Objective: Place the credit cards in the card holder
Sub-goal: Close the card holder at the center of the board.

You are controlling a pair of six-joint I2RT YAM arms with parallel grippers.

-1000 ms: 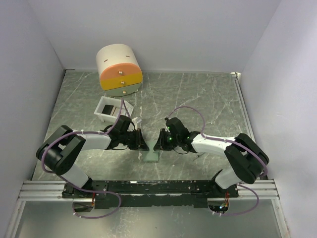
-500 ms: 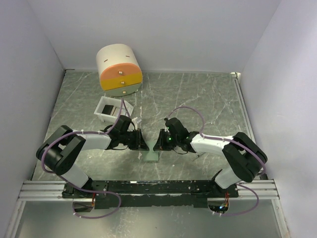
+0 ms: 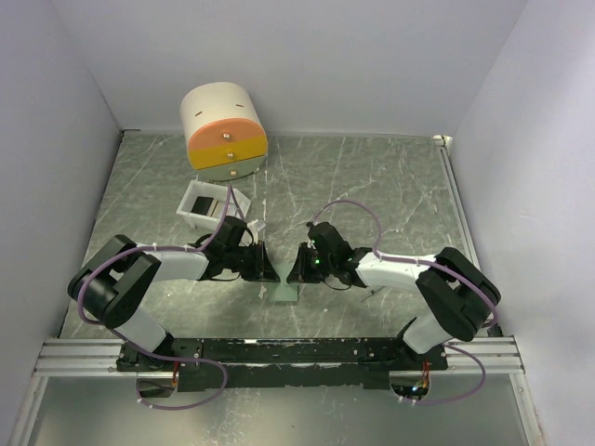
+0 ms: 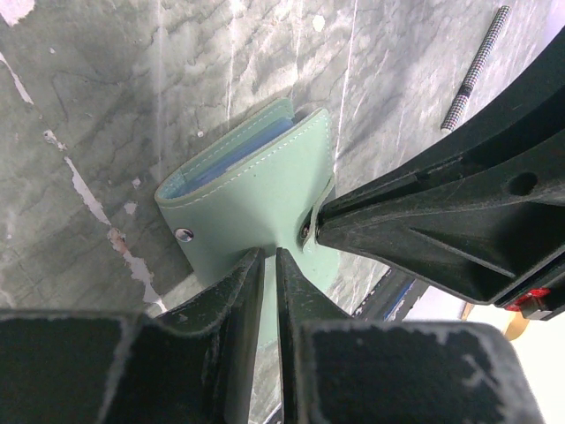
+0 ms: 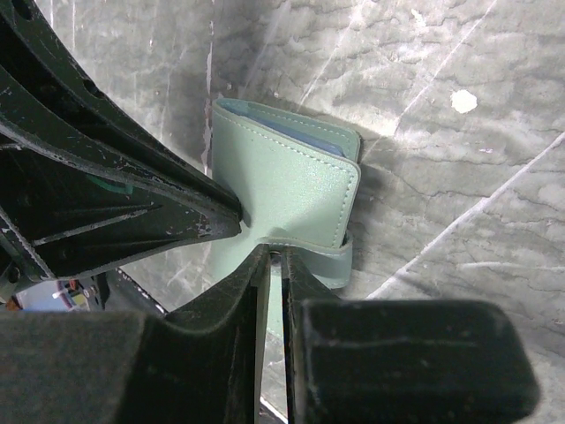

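One card holder [image 4: 256, 199], grey-green, lies folded on the marbled desk [image 4: 106, 88], centre frame in the left wrist view. Pale blue lining [image 4: 234, 157] shows along its upper left edge. What sits between the leaves cannot be made out. A metal snap [image 4: 184, 234] shows at its lower left corner.

Left hand [image 4: 270, 256]: fingers drawn to a thin slit, pinched on the lower edge of the cover. The pinched strip is hidden under the fingertips.

Right hand [image 5: 275, 254]: in its own view the fingers are nearly together, clamped on the holder's strap at its stud. The gripped part is covered by the fingers. In the left wrist view one of its black fingers enters from the right, its tip at the strap's stud.

From above, both hands meet at lower centre and cover most of the holder. Only a pale patch shows below them.

Upper left of the top view: white box [image 3: 190, 206] holding a dark flat piece [image 3: 209, 202], too small to identify. Behind it, cream cylinder [image 3: 218, 107] with orange and yellow drawers. Thin checkered rod [image 4: 477, 66], upper right of the left wrist view, partly cut off.
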